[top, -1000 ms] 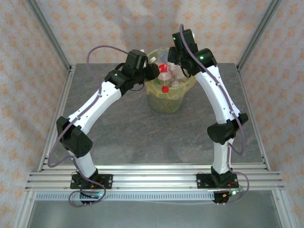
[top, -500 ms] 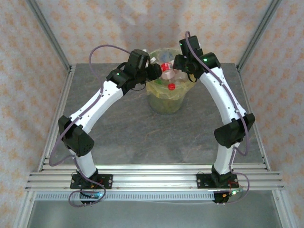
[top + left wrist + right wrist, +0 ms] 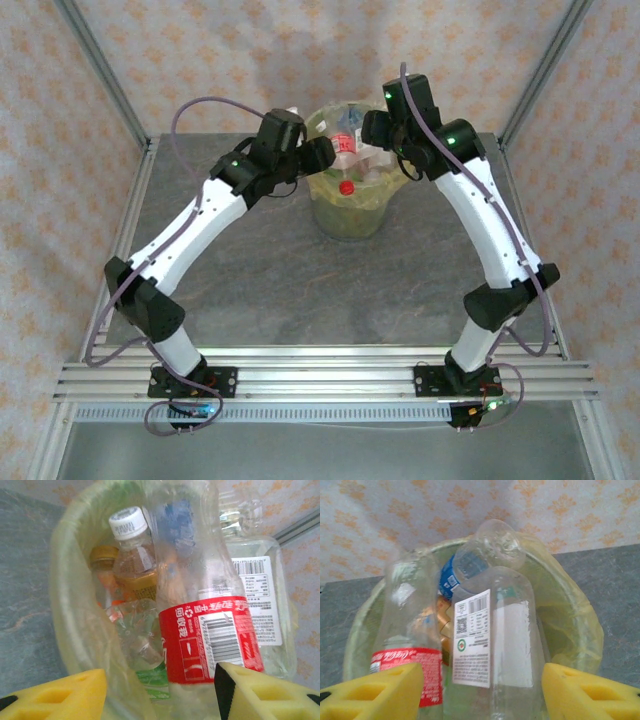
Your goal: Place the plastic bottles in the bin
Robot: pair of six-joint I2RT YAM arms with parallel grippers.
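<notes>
Bottles (image 3: 410,630) fill the bin (image 3: 572,615) — a white-labelled one (image 3: 495,645), seemingly unheld, between the tool's (image 3: 482,692) pads (image 3: 375,692).

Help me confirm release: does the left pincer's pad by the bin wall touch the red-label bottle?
Apart. Left wrist view: bag shows between pad and red-label bottle.

The top camera looks steeply down from the near side, far enough to hold the whole table (image 3: 260,280) and bin (image 3: 350,215). Both wrist cameras sit close at the bin's mouth, on opposite sides, sharing the red-label bottle (image 3: 210,640).
</notes>
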